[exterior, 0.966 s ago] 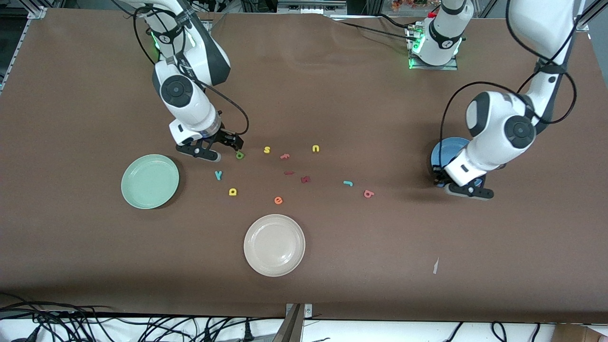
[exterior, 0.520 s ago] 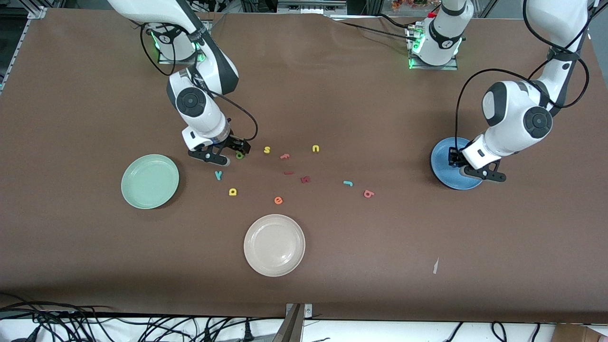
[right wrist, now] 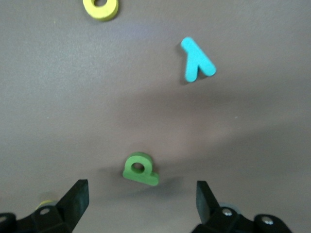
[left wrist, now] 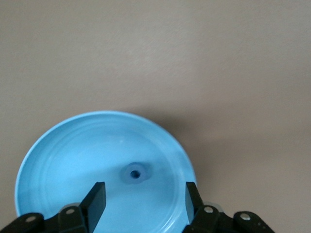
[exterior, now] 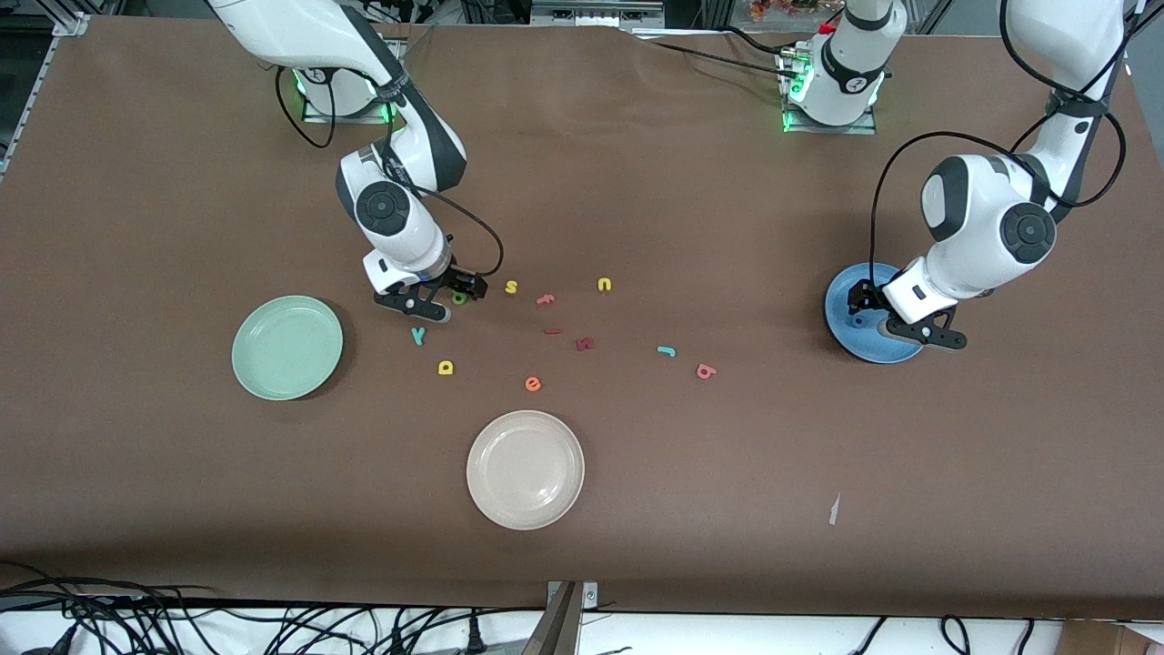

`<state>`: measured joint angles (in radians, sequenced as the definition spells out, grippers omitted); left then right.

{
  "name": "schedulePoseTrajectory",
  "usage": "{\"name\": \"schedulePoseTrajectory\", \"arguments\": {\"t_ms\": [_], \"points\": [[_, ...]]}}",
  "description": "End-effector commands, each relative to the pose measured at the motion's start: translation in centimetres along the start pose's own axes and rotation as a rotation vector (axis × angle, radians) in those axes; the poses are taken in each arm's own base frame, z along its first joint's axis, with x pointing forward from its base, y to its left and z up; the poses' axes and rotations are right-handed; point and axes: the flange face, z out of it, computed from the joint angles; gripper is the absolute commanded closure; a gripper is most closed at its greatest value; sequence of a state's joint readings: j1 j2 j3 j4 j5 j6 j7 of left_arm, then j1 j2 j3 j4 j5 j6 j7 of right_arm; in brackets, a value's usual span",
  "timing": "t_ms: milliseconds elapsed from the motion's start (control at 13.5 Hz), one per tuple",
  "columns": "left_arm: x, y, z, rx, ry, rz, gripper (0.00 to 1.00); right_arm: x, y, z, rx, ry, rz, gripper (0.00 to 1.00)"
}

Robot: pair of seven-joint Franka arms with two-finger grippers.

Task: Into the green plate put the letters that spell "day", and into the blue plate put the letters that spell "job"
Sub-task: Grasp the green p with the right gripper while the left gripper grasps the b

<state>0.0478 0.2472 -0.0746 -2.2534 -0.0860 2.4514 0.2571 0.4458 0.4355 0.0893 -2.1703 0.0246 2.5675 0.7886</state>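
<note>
The blue ring "o" (left wrist: 134,173) lies in the blue plate (left wrist: 58,160), also seen in the front view (exterior: 838,314). My left gripper (left wrist: 144,198) hangs open just above that plate (exterior: 889,320), with nothing between its fingers. My right gripper (exterior: 449,299) is open and low over the table, and the dark green "a" (exterior: 460,297) (right wrist: 140,170) lies between its fingers (right wrist: 142,199). The teal "y" (exterior: 417,336) and yellow "d" (exterior: 446,367) lie nearer the camera, beside the green plate (exterior: 259,368). The teal "j" (exterior: 667,350) and salmon "b" (exterior: 706,371) lie mid-table.
A cream plate (exterior: 486,496) sits nearest the camera. Other letters are scattered mid-table: yellow "s" (exterior: 511,287) and "u" (exterior: 605,285), an orange "e" (exterior: 533,384), a reddish letter (exterior: 546,298) and two dark red ones (exterior: 585,344).
My left gripper moved over the blue plate and opened, leaving the "o" in the plate. My right gripper moved down until its fingers straddled the "a".
</note>
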Motion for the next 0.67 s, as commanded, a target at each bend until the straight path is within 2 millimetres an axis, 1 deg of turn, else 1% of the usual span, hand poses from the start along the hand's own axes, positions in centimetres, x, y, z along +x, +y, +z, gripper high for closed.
{"name": "schedulePoseTrajectory", "arguments": {"t_ms": [0, 149, 223, 297, 372, 446, 595], "points": [[3.2, 5.7, -0.5, -0.048, 0.09, 0.019, 0.22, -0.3, -0.6, 0.7, 0.01, 0.009, 0.016, 0.07], [5.7, 8.8, 0.8, -0.129, 0.107, -0.023, 0.19, -0.2, -0.6, 0.7, 0.011, 0.011, 0.017, 0.1], [6.8, 11.0, 1.3, -0.152, 0.112, -0.012, 0.18, 0.0, -0.5, 0.8, 0.01, 0.011, 0.019, 0.13], [7.6, 13.7, 1.9, -0.163, 0.11, 0.022, 0.19, 0.1, -0.4, 0.7, 0.011, 0.012, 0.022, 0.15], [8.5, 15.7, 2.1, -0.165, 0.126, 0.046, 0.18, 0.1, -0.4, 0.8, 0.014, 0.014, 0.022, 0.19], [9.2, 17.3, 2.5, -0.164, 0.142, 0.045, 0.19, 0.4, -0.4, 0.6, 0.019, 0.019, 0.025, 0.22], [9.8, 20.2, 4.9, -0.164, 0.146, 0.022, 0.19, 0.6, -0.4, 0.7, 0.02, 0.021, 0.027, 0.25]]}}
